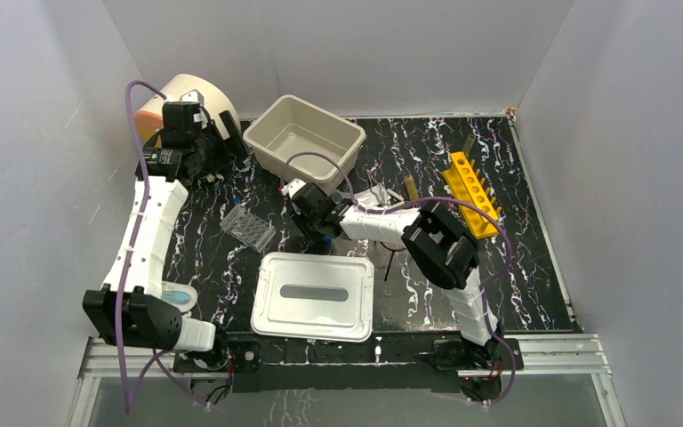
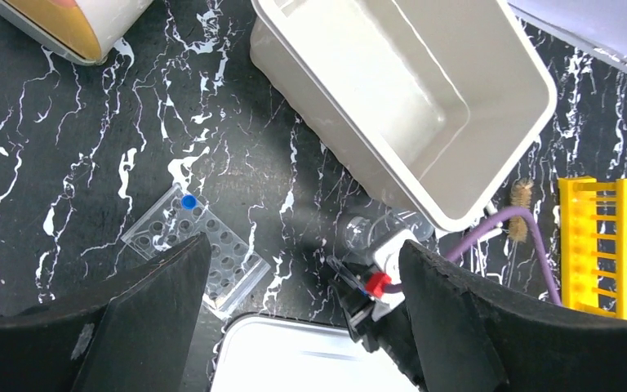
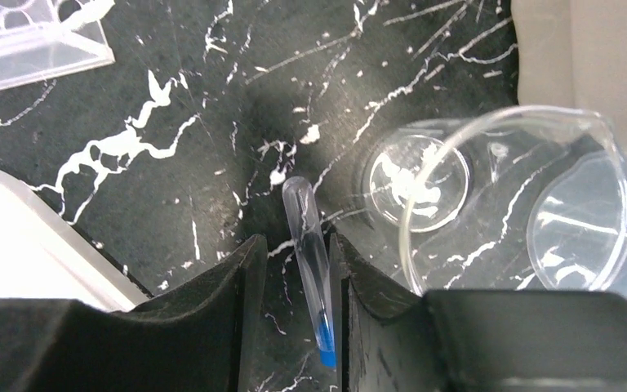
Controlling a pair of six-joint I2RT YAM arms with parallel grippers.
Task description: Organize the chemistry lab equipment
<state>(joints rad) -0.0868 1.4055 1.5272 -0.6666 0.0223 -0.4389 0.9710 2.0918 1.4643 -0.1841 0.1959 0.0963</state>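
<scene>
R gripper [image 3: 295, 249] is low over the black marble mat [image 1: 534, 267], near the middle of the table. Its jaws stand narrow, one on each side of a blue-capped vial [image 3: 309, 237] that lies flat on the mat. One finger touches the vial. On the other side a thin strip of mat shows, so the jaws are not yet clamped on it. The blue cap end points back toward the wrist, and the clear round end points away.

Just beside the vial, to the right in the wrist view, is the clear beaker [image 3: 416, 181], close to the wall of the beige bin [image 2: 326, 114]. Something clear and round overlaps w/ the beaker; I cannot tell what it is.

L gripper [image 2: 304, 249] is high above the mat at the far left, near the cream cylinder [image 1: 182, 89]. Its jaws are wide apart w/ nothing btw them.

Other equipment:
- A clear well tray [image 2: 163, 224] is left of the R gripper, w/ one blue cap [image 2: 188, 200] sitting in a corner well.
- A yellow tube rack [image 2: 571, 245] is at the right side of the mat.
- A tan-bristled brush [image 2: 522, 196] lies btw the bin and the rack.

A white lid [image 1: 276, 307] lies at the near edge, w/ a grey strip [image 1: 314, 292] in its middle. If the strip has writing, it is too small to read.
</scene>
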